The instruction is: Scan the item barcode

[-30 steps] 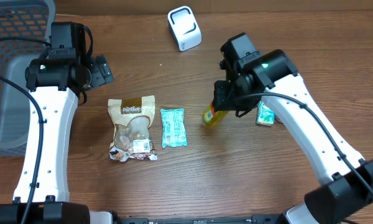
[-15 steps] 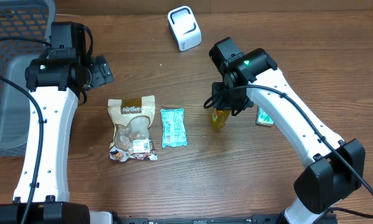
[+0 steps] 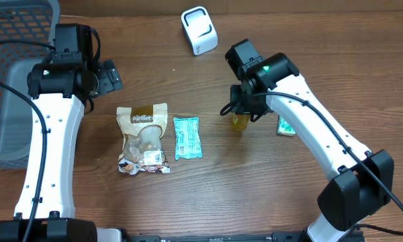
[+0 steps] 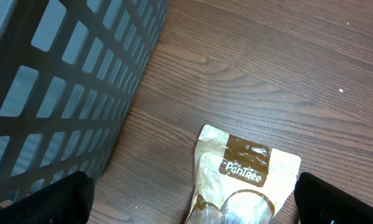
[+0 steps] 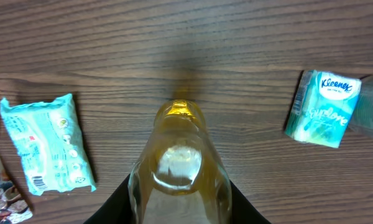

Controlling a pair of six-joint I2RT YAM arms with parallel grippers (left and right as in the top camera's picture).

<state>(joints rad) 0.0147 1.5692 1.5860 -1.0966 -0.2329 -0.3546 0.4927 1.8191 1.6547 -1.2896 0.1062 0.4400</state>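
Close under the right wrist camera, the right claw (image 5: 177,210) is clenched on the small amber-yellow translucent plastic bottle (image 5: 179,152). It grips the bottle by its flanks, so the bottle hangs end-on over the brown wooden worktop (image 5: 174,37). I cannot tell whether it clears the wood or touches it. The item is picked up, and the step in hand looks like lowering it to the worktop. No barcode shows on the bottle in any view. The white box-shaped scanner (image 3: 199,30) sits well apart, near the far edge. The next move likely calls for setting the bottle down and opening the right claw. The lowering should be gentle, since a smooth round wall may slip in the grasp.

The left claw (image 3: 108,76) is released, its jaws wide, holding nothing.

On the near side, a brown-and-clear snack pouch (image 3: 142,138) lies flat, with pale pieces showing through its window. A teal plastic wipes packet (image 3: 187,138) lies just beside it, sealed. A teal-and-white tissue pack (image 5: 326,109) lies to the right of the bottle. The bottle seems to hold yellow liquid. At the far left, the grey lattice plastic basket (image 3: 13,40) shows no item in the part in view.
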